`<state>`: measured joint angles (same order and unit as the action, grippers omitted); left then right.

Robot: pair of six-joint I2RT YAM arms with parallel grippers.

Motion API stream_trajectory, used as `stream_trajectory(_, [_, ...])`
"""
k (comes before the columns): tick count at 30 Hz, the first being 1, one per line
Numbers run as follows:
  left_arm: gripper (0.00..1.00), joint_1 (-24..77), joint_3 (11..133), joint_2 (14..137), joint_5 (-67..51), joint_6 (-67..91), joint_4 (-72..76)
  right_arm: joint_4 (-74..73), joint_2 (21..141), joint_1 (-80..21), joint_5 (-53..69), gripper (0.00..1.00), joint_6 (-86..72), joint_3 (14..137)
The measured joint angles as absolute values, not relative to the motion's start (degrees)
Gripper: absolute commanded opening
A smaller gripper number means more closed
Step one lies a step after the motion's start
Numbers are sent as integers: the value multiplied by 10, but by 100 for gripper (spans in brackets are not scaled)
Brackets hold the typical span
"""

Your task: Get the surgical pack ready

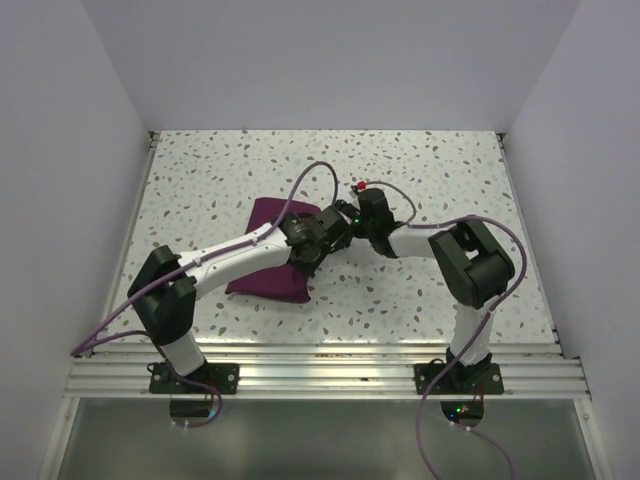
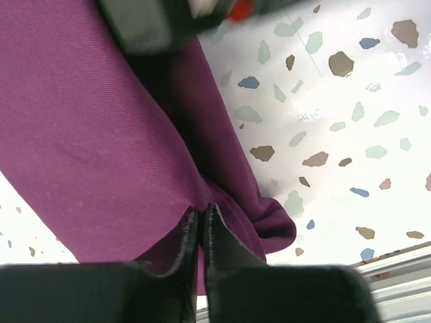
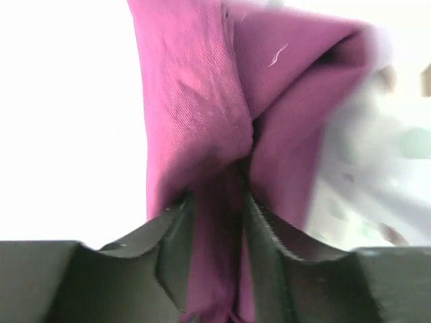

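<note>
On the left, the left gripper (image 2: 200,217) is seen with its fingers drawn together to a thin slit, a puckered edge of the surgical pack (image 1: 268,270) being pinched at their tips. The pack is laid as a compact maroon bundle on the speckled table (image 1: 430,170), left of centre, and is partly covered by the left arm's wrist. At the bundle's far right corner, the right gripper (image 3: 217,225) is partly open beside a raised fold of the same cloth.
</note>
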<state>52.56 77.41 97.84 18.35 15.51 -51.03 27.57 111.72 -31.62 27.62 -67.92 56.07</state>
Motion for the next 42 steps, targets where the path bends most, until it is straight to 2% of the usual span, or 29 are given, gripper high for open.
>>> stream_trajectory(2, [22,518,768,971,173,156,-505,219,1094,-295,282,44,-642,570])
stream_trajectory(3, [35,514,766,967,166,157,-502,187,1086,-286,283,44,-625,578])
stream_trajectory(5, [45,504,759,955,149,159,-493,135,1076,-271,282,44,-595,592])
stream_trajectory(6, [53,500,756,947,142,162,-490,110,1071,-267,280,44,-582,597])
stream_trajectory(10, [60,480,754,910,125,170,-486,51,1053,-265,280,40,-548,602])
stream_trajectory(12, [62,470,755,889,120,170,-483,39,1052,-266,280,32,-541,605])
stream_trajectory(14, [62,458,768,880,117,170,-486,33,1054,-266,281,25,-539,609])
stream_trajectory(15, [63,450,779,882,116,170,-484,33,1055,-266,281,18,-539,611])
stream_trajectory(18, [66,429,827,908,116,168,-485,36,1063,-266,281,11,-544,623])
stream_trajectory(24, [67,421,930,1021,131,159,-482,39,1077,-260,281,9,-557,639])
stream_trajectory(34, [66,441,937,1113,201,159,-491,60,1087,-248,283,5,-585,639])
stream_trajectory(39, [58,443,942,1131,239,158,-491,84,1098,-248,296,3,-604,639])
stream_trajectory(42, [45,443,942,1138,256,153,-490,93,1102,-248,298,2,-610,639])
